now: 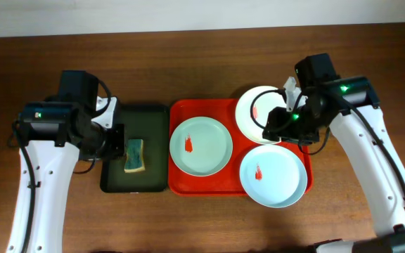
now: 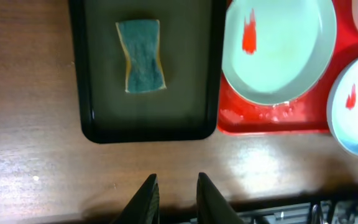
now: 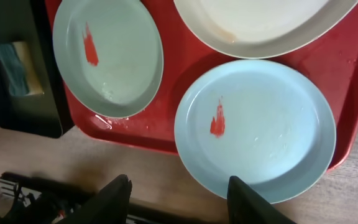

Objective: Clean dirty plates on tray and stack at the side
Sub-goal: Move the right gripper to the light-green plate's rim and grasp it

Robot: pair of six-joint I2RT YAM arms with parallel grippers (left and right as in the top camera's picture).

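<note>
The red tray (image 1: pixel 216 184) holds three plates. A mint-green plate (image 1: pixel 201 145) with a red smear lies at its left, and it also shows in the left wrist view (image 2: pixel 278 56) and the right wrist view (image 3: pixel 114 62). A second smeared mint plate (image 1: pixel 273 176) lies at the front right (image 3: pixel 260 130). The white plate (image 1: pixel 253 112) lies at the back right (image 3: pixel 260 25). My right gripper (image 1: pixel 274 132) hovers open and empty over the white plate's right edge (image 3: pixel 179 179). My left gripper (image 1: pixel 117 137) is slightly open and empty at the green tray's left edge (image 2: pixel 174 183).
A dark green tray (image 1: pixel 153 119) stands left of the red tray and holds a yellow-and-green sponge (image 1: pixel 134 154), which also shows in the left wrist view (image 2: pixel 140 56). Bare wooden table surrounds both trays. The front-right plate overhangs the red tray's front rim.
</note>
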